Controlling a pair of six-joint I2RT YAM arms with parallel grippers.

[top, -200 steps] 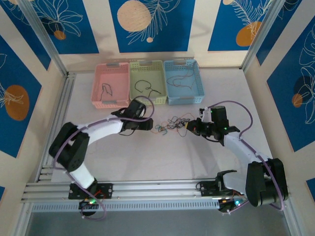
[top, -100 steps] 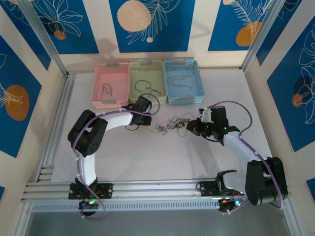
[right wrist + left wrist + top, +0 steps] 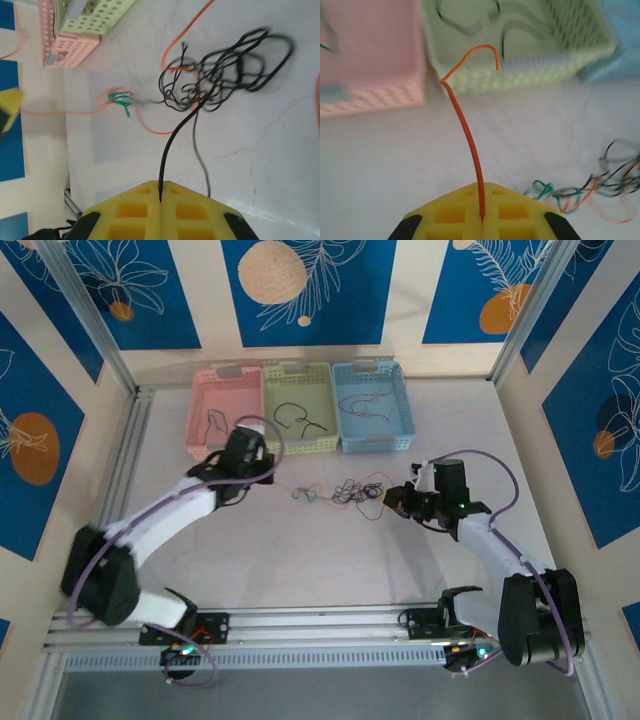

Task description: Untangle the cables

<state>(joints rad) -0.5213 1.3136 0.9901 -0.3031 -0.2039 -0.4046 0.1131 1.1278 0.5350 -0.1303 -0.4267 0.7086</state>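
Observation:
A tangle of thin black, orange and green cables (image 3: 340,490) lies mid-table between the arms. My left gripper (image 3: 482,220) is shut on an orange cable (image 3: 468,131) that rises from its yellow pads and curls toward the green basket. In the top view the left gripper (image 3: 262,477) sits left of the tangle, with the orange strand stretched toward it. My right gripper (image 3: 160,200) is shut on a black cable (image 3: 176,137) that leads up into the black knot (image 3: 225,72). In the top view the right gripper (image 3: 396,502) is at the tangle's right edge.
Three baskets stand in a row at the back: pink (image 3: 203,410), green (image 3: 266,390) and blue (image 3: 403,410), each holding a loose strand. The pink and green baskets are close ahead of the left gripper. Aluminium rails run along the table's left and near edges.
The left arm has swung left and back toward the pink basket, pulling the orange cable out of the tangle. The tangle has stretched out leftward. The right gripper has barely moved.

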